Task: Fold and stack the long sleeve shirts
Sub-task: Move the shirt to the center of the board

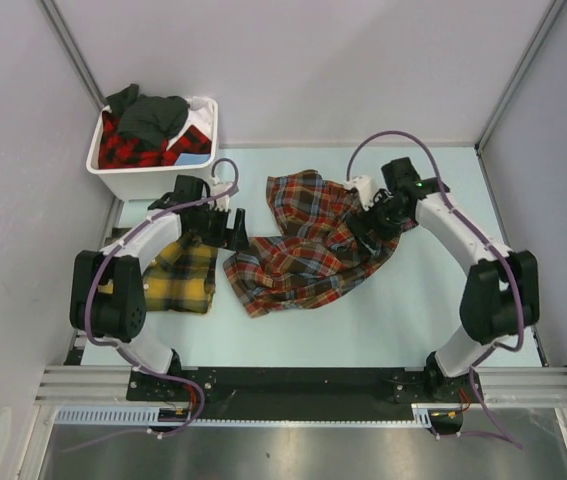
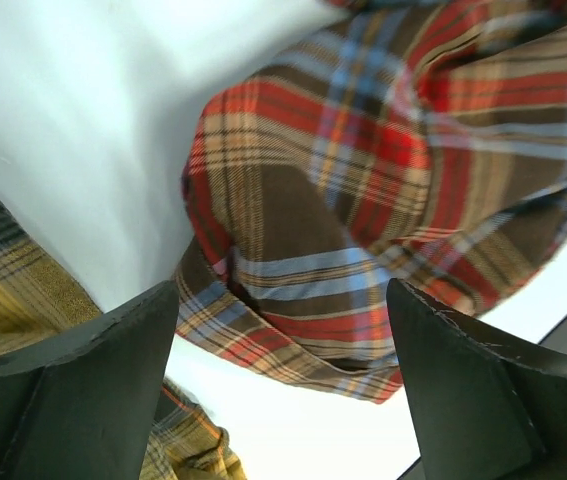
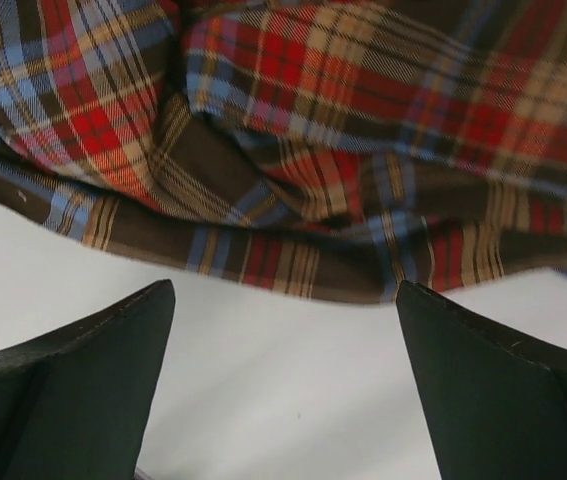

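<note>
Both open and empty: left hand [image 1: 233,228] and right hand [image 1: 371,222] at the red shirt [image 1: 303,250], bunched on the tabletop [image 1: 413,320] right of the bin [image 1: 153,180]. Risk: a pinch grabs stacked layers and the fold skews. Left may snag the yellow shirt [image 1: 185,272], just nearside of the bin.

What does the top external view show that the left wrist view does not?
Only top external: the filled white bin and the right end effector. Only left wrist: fabric folds close up, seen between the left end effector's open fingers. Both: the crumpled red-brown plaid shirt and the yellow plaid shirt beside it.
</note>
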